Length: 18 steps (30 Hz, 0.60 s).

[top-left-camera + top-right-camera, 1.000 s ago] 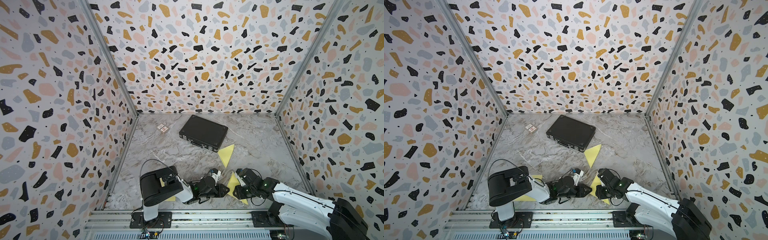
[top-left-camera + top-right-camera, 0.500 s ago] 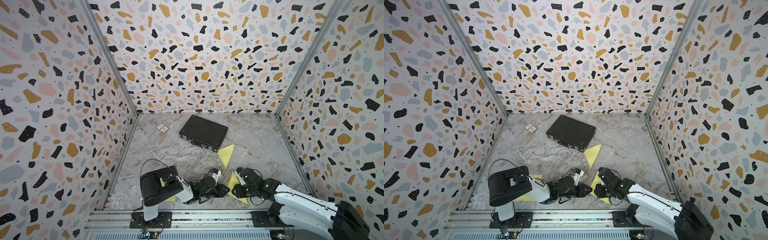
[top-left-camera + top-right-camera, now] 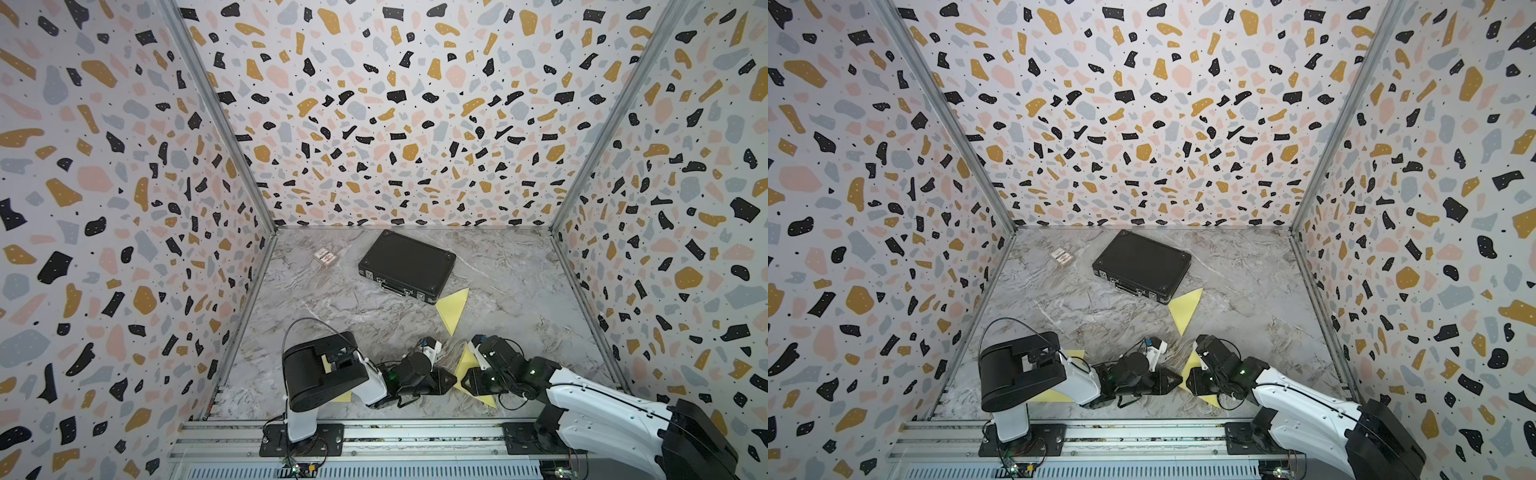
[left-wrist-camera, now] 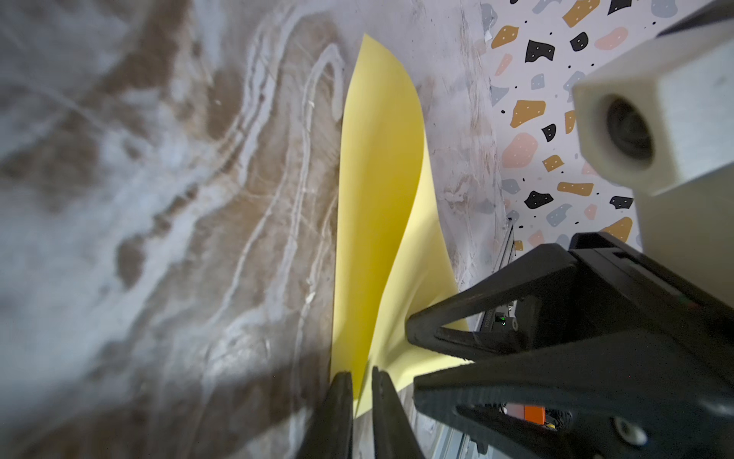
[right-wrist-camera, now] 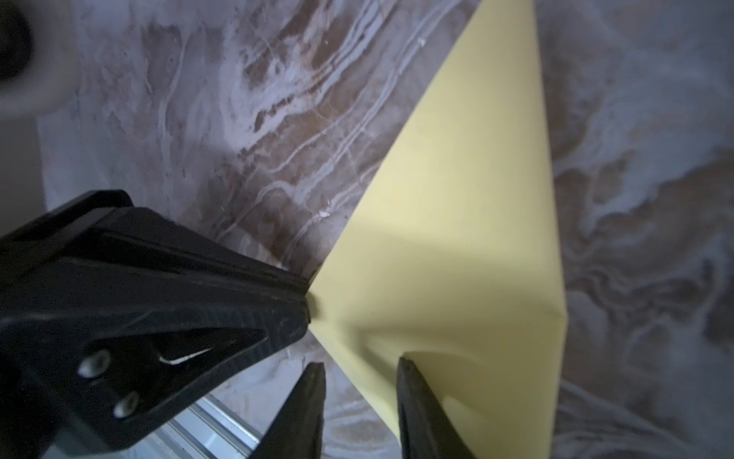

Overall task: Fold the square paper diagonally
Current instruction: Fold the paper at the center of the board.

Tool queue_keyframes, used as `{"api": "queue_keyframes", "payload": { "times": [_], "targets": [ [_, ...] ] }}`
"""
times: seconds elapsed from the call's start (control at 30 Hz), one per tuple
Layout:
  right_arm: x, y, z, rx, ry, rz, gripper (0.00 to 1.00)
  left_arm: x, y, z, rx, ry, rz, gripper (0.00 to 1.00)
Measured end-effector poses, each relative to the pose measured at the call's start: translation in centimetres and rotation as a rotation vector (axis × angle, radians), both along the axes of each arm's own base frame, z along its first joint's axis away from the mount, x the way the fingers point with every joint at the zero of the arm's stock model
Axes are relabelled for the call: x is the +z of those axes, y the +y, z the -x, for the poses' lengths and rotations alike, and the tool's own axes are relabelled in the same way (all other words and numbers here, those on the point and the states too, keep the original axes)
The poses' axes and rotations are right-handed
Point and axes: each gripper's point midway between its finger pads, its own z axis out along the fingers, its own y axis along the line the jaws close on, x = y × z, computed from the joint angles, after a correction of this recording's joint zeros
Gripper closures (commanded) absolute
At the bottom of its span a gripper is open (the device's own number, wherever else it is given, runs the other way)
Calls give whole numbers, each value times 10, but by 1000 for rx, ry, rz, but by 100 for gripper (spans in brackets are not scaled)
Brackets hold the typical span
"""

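Yellow paper (image 4: pixel 377 198), part hidden; left gripper (image 4: pixel 360 375) tight on its corner, right gripper (image 5: pixel 360 361) half-open.

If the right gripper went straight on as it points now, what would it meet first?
Probably the pale yellow paper sheet: the right gripper straddles its edge with open jaws. The left gripper pinches the sheet just beside that line; depth is unclear.

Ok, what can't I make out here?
- Paper: both top views, right arm covers most.
- Left hand grip on it: left wrist view, contact sits at the frame edge.
- Another yellow sheet: both top views, left arm covers most.
- Small packet at the back: too small to read.
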Motion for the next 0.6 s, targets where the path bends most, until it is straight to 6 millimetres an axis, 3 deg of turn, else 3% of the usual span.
{"api": "queue_keyframes", "payload": {
  "times": [0.27,0.37,0.6],
  "targets": [
    [11,-14,-2,-24,-42,43,50,-3,0,0,3,13,-9,96],
    [19,-18,-7,-39,-72,58,49,-3,0,0,4,14,-9,97],
    [18,-40,-10,-80,-90,178,47,-1,0,0,5,14,-5,96]
  ]
}}
